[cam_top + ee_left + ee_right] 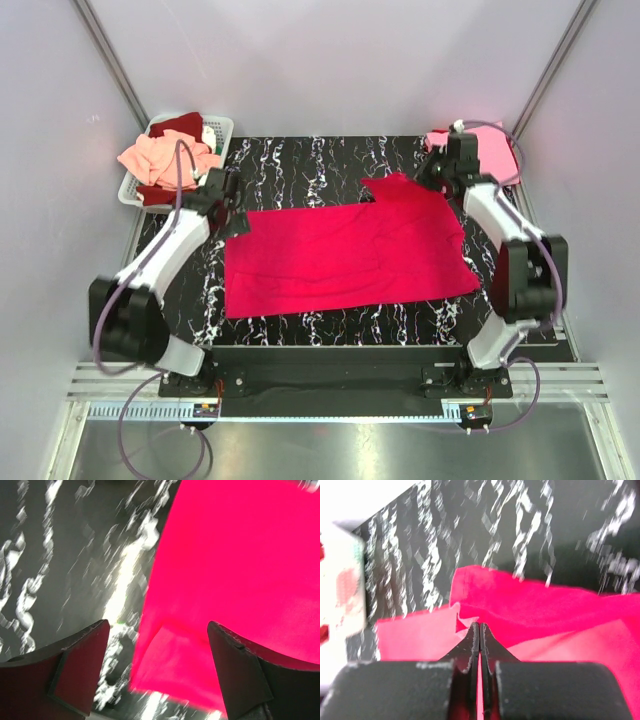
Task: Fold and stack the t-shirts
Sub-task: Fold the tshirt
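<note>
We find the crimson t-shirt (345,255) spread flat at centre; left gripper (157,667) spread wide at its 10 o'clock corner; right gripper (479,632) pinching the 1 o'clock sleeve.

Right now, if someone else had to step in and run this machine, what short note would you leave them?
Left gripper: open, over the far-left corner of the red shirt, holding nothing.
Right gripper: shut on the red shirt, at its far right part, where a flap is turned over.
The red shirt lies spread across the table.
A pink shirt lies at the far right corner.
The peach shirt and maroon shirt are heaped in the white basket.
Done: the pink one may be set aside; I cannot tell if it is folded.
Left: fold the red one, then the basket's shirts, and stack.
</note>
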{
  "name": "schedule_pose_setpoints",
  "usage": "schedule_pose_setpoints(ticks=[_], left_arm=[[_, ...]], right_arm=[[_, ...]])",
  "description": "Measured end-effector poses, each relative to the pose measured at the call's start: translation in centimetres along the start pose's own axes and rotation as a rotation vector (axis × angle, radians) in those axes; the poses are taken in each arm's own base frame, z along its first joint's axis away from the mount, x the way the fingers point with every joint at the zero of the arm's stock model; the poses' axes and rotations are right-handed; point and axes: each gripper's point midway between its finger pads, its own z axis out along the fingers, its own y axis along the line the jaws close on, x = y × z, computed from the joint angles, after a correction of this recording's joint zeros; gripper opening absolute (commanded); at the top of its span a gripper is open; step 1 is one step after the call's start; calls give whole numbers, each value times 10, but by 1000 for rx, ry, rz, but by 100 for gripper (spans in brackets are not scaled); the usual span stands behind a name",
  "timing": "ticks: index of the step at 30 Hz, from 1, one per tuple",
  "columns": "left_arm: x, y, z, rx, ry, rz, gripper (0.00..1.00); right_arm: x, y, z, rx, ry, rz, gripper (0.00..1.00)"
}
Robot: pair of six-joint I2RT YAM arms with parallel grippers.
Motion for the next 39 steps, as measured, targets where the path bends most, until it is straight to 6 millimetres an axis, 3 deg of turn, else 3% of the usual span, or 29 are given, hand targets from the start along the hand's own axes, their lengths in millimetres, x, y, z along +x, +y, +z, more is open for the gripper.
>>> schedule_pose_setpoints(ticks=[2,5,10,14,21,27,30,39], left_arm=[[-18,-18,23,-13,12,-4,83],[-41,-40,56,-31,33,-18,80],[-68,-63,98,-57,52,-52,77],[-81,-70,122,-86,57,-81,72],[-79,-59,162,-158,102,-144,65],[-77,-62,175,-175,120,-173,65],[-74,-63,177,-180,126,-190,50],[-70,-64,183,-185,129,-223,34]], right_arm=[[16,6,-28,-34,-9,-3,0],[51,-3,-51,-40,16,8,0],[124,-48,-66,26,109,70,0],[155,-67,-76,48,133,98,0],[153,-61,-91,-44,17,87,0],[143,-53,-90,-91,-28,74,0],[145,-52,-87,-101,-17,73,0],[147,-52,-87,-99,-11,78,0]])
